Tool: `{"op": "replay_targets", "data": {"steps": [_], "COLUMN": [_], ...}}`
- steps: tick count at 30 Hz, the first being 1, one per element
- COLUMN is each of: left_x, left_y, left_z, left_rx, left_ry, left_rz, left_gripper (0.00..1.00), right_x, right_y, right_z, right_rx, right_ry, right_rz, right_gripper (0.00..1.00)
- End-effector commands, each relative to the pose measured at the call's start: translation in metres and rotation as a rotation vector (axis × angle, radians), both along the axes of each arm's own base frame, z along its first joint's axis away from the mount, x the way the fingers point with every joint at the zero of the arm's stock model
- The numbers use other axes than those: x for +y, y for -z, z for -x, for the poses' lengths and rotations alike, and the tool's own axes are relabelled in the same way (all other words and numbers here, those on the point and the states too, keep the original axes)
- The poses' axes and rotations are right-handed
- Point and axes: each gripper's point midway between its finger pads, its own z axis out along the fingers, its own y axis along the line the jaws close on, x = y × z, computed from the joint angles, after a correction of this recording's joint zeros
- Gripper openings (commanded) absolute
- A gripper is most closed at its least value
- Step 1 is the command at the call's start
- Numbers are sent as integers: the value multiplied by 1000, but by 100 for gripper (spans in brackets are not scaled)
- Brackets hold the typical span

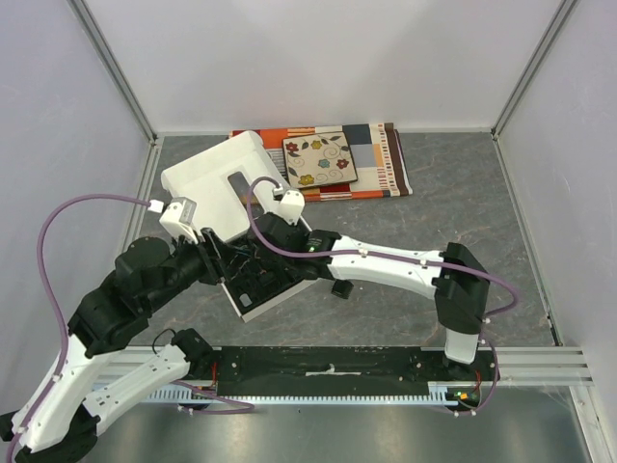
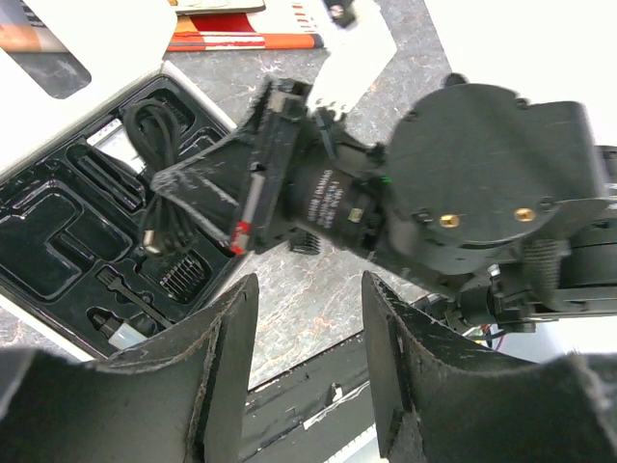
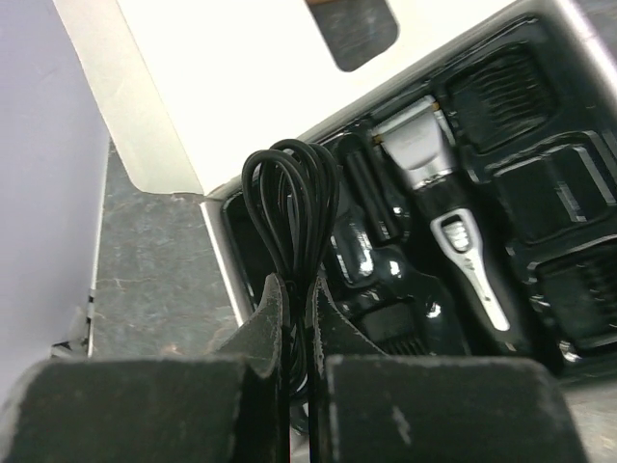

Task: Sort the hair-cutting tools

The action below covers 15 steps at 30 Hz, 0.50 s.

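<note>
Left gripper (image 2: 308, 283) is hanging released, rough black padded fingers (image 2: 227, 357) apart, with the grey marbled table (image 1: 463, 203) and part of the black front rail showing between them. White box (image 1: 193, 188) is sitting upper left of centre in the top view, its smooth cardboard lid flipped open and showing a cut-out window. Its glossy black moulded tray (image 2: 58, 241) is lying under both wrists, and from above the arms are covering most of it. Right gripper (image 3: 297, 289) is clenching on the coiled cord (image 3: 289, 203). The thin black loops are sticking up past the fingertips over the tray's left part, and the cord's lower run is hiding between the pads. Hair clipper (image 3: 453, 222), slim, silver and black, toothed blade toward the lid, is lying in a tray slot right of the cord. Ribbed comb guard (image 3: 496, 82) is sitting in the upper right compartment. Slots further right are getting cut off, contents hard to make out. Small black part (image 1: 340, 287) is lying on the table just right of the box, shape unclear. Flowered tile (image 1: 320, 159) is resting on a striped orange mat (image 1: 386, 169) at the back.
</note>
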Motion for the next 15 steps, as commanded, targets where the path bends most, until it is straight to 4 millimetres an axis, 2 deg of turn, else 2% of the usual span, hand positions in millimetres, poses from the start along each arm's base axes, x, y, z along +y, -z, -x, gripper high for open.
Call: {"op": "replay_targets", "data": {"steps": [1, 2, 7, 9, 10, 15], "left_x": [1, 2, 5, 4, 3, 4], "left_y": [-12, -14, -13, -13, -13, -11], "left_z": [8, 9, 10, 11, 12, 15], "left_rx": [6, -1, 3, 3, 5, 18], "left_ry": [3, 3, -1, 6, 9, 15], "left_rz": [54, 58, 53, 56, 58, 49], "left_gripper": [53, 53, 53, 53, 53, 52], "right_x": [42, 48, 67, 75, 81, 99], "right_y": [-7, -9, 14, 15, 25, 36], "right_z": [-3, -1, 2, 2, 4, 6], "right_rx": [21, 28, 77, 89, 94, 108], "right_ry": [10, 19, 52, 58, 51, 50], "right_rz": [-150, -175, -232, -254, -244, -256], "right_gripper": [0, 0, 0, 0, 0, 0]}}
